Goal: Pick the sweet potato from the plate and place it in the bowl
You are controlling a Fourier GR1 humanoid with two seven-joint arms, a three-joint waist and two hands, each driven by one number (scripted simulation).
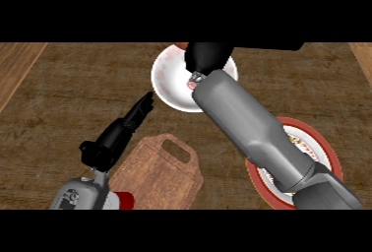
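Widest of all, the brown wooden counter top (pixel 65 98), spreading over the whole view. Next in size, the grey right forearm (pixel 247 128), slanting from the lower right corner up to the top centre and covering the middle of the round white plate with a red rim (pixel 323 142) near the right edge. Left of that plate and apart from it, the reddish-brown wooden cutting board with a handle hole (pixel 152 182), flat on the counter. Near the top centre, the round white bowl (pixel 170 83), partly under the right wrist. At lower left, the black left hand (pixel 116 135), beside the board's left edge, fingers straight and close together, pointing up and right, holding nothing. Over the far side of the bowl, the black right hand (pixel 209 55), fingers curled together, seemingly clamped on the orange-brown sweet potato (pixel 181 46); only a small end visible, at the hand's left edge, above the bowl's rim, well apart from the plate.
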